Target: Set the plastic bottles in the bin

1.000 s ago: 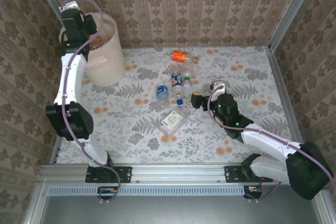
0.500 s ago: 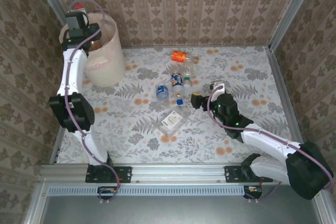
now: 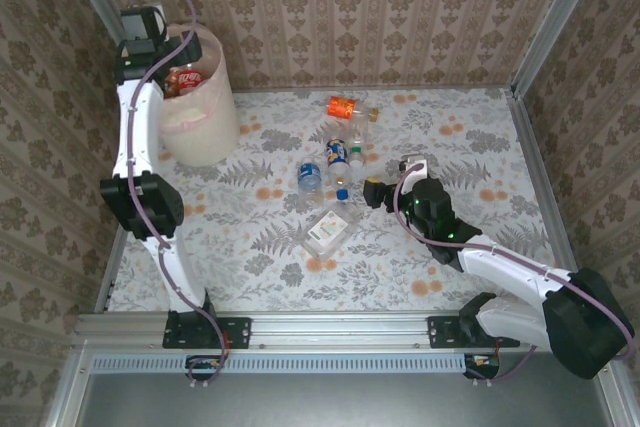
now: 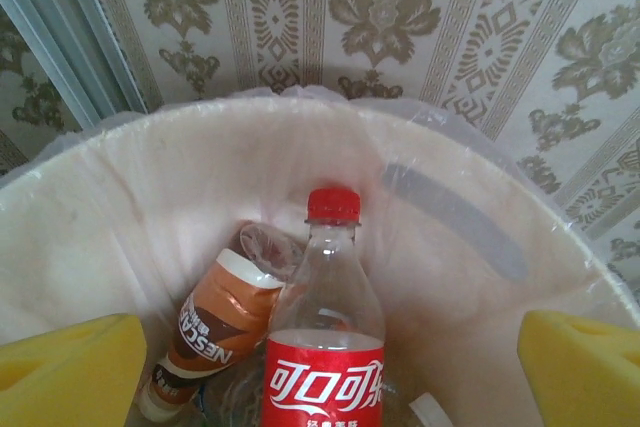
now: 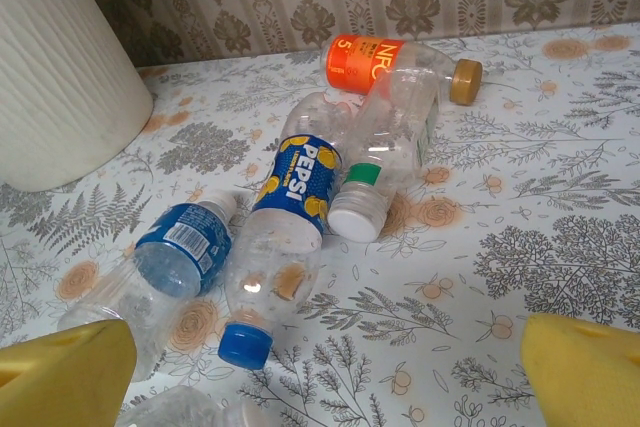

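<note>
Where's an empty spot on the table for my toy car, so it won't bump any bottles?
Bare spots: the far right corner of the table, between the bottles and the right wall; the strip between the bin and the bottles; and the near edge between the two arm bases. The middle is crowded with bottles, with the right gripper beside them.

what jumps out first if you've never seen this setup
The red-capped, red-labelled clear plastic bottle inside the tall cream-beige plastic bin at the far left of the table, beside a brown-labelled bottle. Next, the loose cluster of clear plastic bottles lying mid-table, an orange-labelled one farthest back.
</note>
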